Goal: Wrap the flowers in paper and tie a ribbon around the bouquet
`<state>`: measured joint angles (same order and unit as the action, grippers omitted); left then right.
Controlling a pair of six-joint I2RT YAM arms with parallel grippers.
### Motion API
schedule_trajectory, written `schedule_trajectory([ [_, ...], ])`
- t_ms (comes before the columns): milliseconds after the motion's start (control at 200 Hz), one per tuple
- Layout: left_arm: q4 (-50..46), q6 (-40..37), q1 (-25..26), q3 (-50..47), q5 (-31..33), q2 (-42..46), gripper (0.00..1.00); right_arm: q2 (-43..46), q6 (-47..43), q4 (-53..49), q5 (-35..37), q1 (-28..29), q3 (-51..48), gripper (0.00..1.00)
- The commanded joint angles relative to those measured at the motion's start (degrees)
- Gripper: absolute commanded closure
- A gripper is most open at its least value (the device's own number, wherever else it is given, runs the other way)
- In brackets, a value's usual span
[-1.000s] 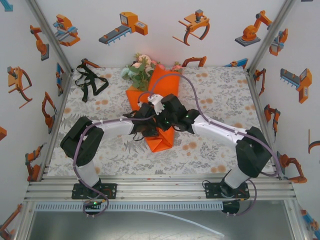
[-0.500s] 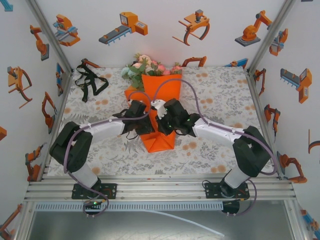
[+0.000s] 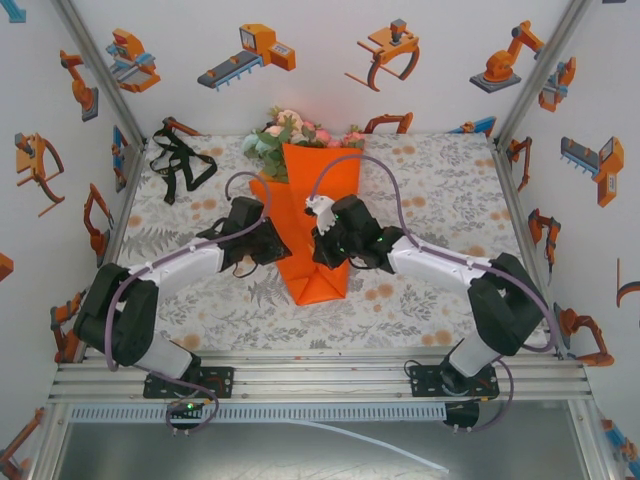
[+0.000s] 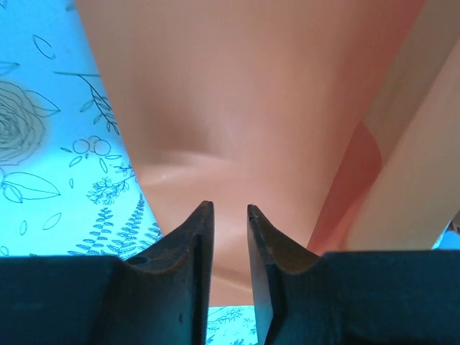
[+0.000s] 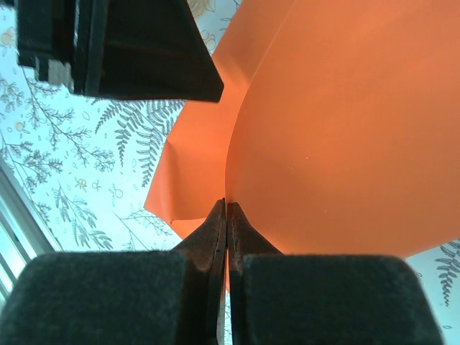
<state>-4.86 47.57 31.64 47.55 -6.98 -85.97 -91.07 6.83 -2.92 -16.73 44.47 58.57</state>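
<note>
Top external: smooth orange paper [image 3: 322, 168] cone on floral-print tablecloth [image 3: 440, 180].

Ribbon [image 3: 178, 160] well left of bouquet [image 3: 335, 185]

I can't make out any words, numbers or brand marks here. The walls [image 3: 330, 90] carry cartoon drawings [image 3: 247, 52] of orange machines, with no lettering on them. The tablecloth [image 3: 440, 180] has a flower print and the orange paper [image 3: 322, 175] is plain. The black ribbon [image 3: 180, 160] is too small to show any print.
</note>
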Motion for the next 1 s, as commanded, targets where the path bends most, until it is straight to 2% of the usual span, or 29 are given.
schedule_trajectory([
  [0, 2.74, 1.37, 0.35, -2.41, -4.28, -2.47, 0.73, -1.86, 3.17, 1.92, -2.45, 0.0, 3.38, 1.0],
  [310, 8.81, 4.38, 1.94, -4.04, -4.65, -7.13, 0.74, -8.43, 8.9, 0.24, -2.47, 0.08, 8.01, 1.0],
  [496, 10.28, 6.0, 1.37, -5.18, -4.37, -6.42, 0.74, -12.4, 11.11, 3.27, -7.31, 0.35, 8.03, 1.0],
  [616, 8.52, 6.66, 0.21, -6.08, -2.62, -3.83, 0.71, -13.54, 10.24, 7.24, -11.57, 0.57, 6.49, 1.0],
  [756, 1.92, 7.23, -3.07, -5.56, -0.35, 0.82, 0.68, -14.48, 8.75, 6.55, -11.24, 0.62, 5.13, 1.0],
  [871, -6.58, 6.24, -4.28, -2.85, 5.67, 3.94, 0.64, -15.36, 8.03, 6.48, -11.1, 0.62, 4.41, 1.0],
  [996, -9.56, 4.14, -5.23, -0.38, 9.03, 5.49, 0.64, -16.44, 8.29, 7.84, -12.57, 0.62, 4.36, 1.0],
])
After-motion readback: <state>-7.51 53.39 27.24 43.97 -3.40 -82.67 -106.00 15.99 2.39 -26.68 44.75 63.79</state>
